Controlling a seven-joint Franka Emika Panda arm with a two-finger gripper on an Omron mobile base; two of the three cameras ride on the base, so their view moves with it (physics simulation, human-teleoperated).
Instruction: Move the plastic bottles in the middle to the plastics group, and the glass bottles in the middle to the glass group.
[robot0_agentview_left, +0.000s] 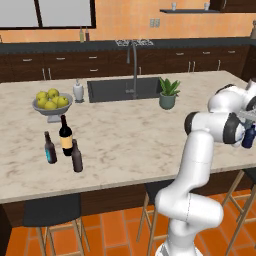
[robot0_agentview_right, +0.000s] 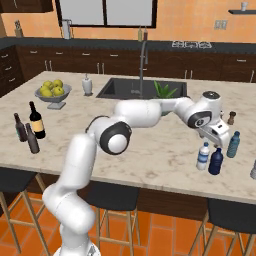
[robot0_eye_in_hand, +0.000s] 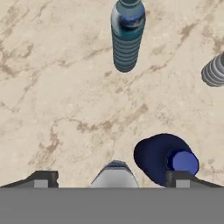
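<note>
While the navy plastic bottle (robot0_agentview_right: 216, 162) stands upright on the marbled desk (robot0_agentview_right: 150, 150), its long axis is vertical and its cap points straight up; it is a squat, opaque, smooth-sided thing with a rounded shoulder. Just beside it, toward the sink (robot0_agentview_right: 125, 89), stands the clear plastic bottle (robot0_agentview_right: 203, 156) — blue cap, blue label, also upright. On the navy bottle's other side, near but apart, the slim teal-blue bottle (robot0_agentview_right: 233, 144) rises upright, its ribbed translucent body narrower and taller than the other two.

From the hand view the navy bottle (robot0_eye_in_hand: 164, 159) is seen from above, its round blue cap near one dark finger tip, and the clear bottle's pale shoulder (robot0_eye_in_hand: 114, 174) sits between the tips; the teal bottle (robot0_eye_in_hand: 127, 35) lies farther off across the beige veined stone.

Above the navy bottle hangs the gripper (robot0_agentview_right: 216, 136), jaws spread wide and released, grasping nothing.

Well apart from the navy bottle, at the far end of the desk, the slender dark brown glass bottle (robot0_agentview_left: 76, 157) stands upright with its long neck up — just beside the black wine bottle (robot0_agentview_left: 65, 135) with a tan label and the small brown bottle (robot0_agentview_left: 49, 148) with a teal label. Beyond them sits a grey bowl of yellow fruit (robot0_agentview_left: 51, 102).
</note>
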